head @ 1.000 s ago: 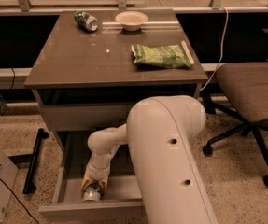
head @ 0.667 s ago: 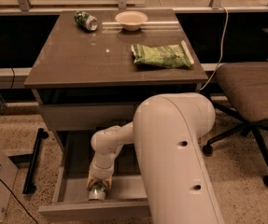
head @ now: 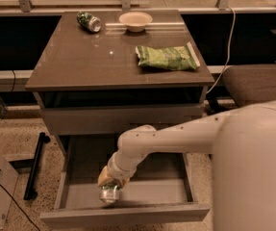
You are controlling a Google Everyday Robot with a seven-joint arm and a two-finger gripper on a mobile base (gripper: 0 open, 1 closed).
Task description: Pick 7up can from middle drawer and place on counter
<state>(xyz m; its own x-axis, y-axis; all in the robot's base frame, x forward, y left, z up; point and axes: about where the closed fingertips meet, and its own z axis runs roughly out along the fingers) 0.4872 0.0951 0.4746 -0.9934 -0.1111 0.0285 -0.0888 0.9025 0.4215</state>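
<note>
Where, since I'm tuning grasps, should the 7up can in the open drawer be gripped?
Across its round side wall, from above: the 7up can sat low in the middle drawer, whose walls bar sideways approach. The gripper already holds it.

Single camera view, set high and in front of the counter [head: 80, 61], looking steeply down and forward to the window ledge [head: 56, 11] beyond; the robot's own arm [head: 185, 134] looms close at lower right; the gripper [head: 109, 183] sits low in frame, inside the open middle drawer [head: 128, 215].
</note>
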